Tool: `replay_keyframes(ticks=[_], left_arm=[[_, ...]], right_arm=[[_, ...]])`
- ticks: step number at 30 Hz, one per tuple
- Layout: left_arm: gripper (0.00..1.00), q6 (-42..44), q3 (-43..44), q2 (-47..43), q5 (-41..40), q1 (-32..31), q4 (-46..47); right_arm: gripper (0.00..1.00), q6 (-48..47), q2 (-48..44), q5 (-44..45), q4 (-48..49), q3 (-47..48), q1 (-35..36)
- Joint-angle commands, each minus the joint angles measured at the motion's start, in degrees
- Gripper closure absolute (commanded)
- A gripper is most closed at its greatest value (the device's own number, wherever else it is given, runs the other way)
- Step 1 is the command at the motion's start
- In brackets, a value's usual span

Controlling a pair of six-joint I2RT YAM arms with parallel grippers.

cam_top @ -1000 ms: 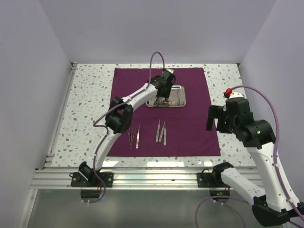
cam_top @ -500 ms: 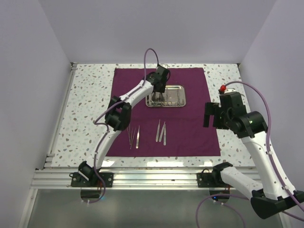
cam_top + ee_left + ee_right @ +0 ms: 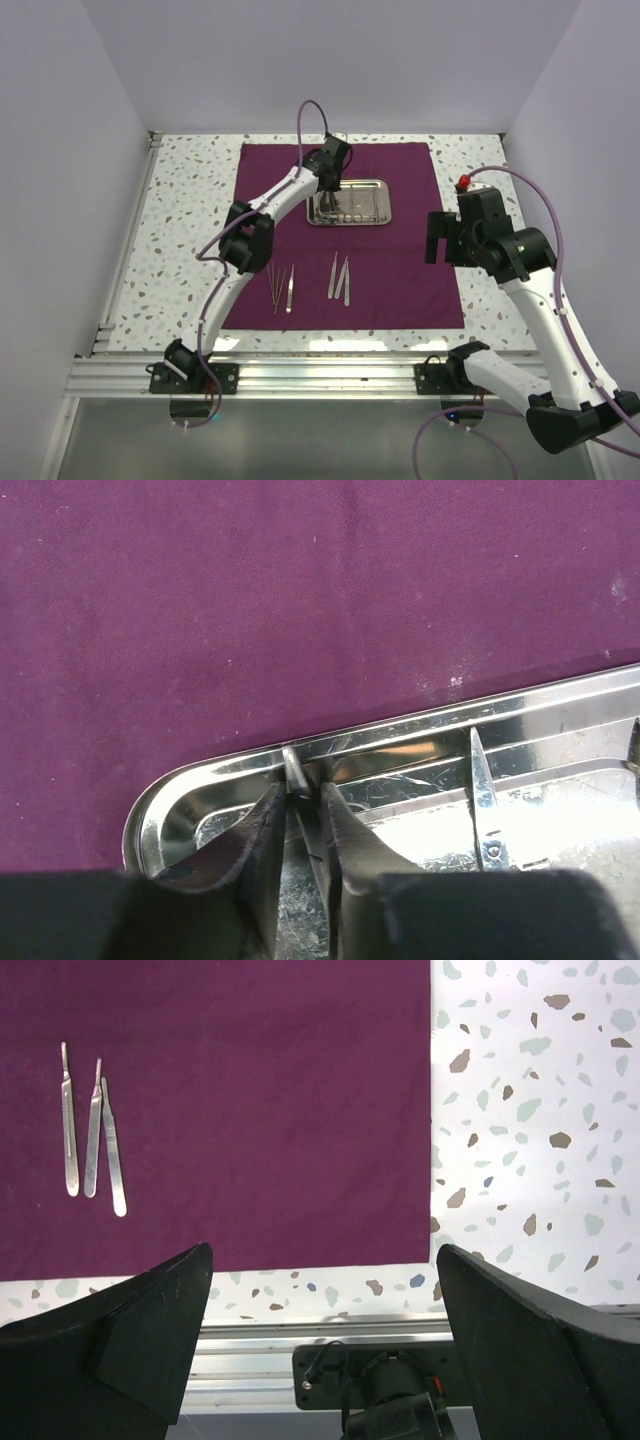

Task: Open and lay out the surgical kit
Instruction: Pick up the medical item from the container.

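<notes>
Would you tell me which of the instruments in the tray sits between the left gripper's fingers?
The slim instrument at the tray's rounded corner, flanked by the left gripper's fingers; the scissors, marked by their pivot screw, lie off to one side.

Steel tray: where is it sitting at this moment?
Top view: the steel tray lies on the far middle of the purple cloth, beyond the laid-out instruments, with the left tool reaching into its left end.

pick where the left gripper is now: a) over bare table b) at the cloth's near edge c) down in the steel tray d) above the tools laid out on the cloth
c, the left gripper sits in a corner of the steel tray, straddling a thin instrument there.
</notes>
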Motion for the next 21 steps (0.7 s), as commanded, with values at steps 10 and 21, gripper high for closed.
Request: replay_keyframes(ticks=[10,21], left_arm=[[1.00,1.20,-4.05,3.65,4.48,-0.67,-7.54],[1.00,-2.93,-6.25,-8.03,11.60,1.09,1.43]], right_arm=[[0.02,-0.90,-1.16,0.28,1.42,0.91,-0.22],[0.02,-0.11,-4.93,0.01,1.77,1.35,-0.31]])
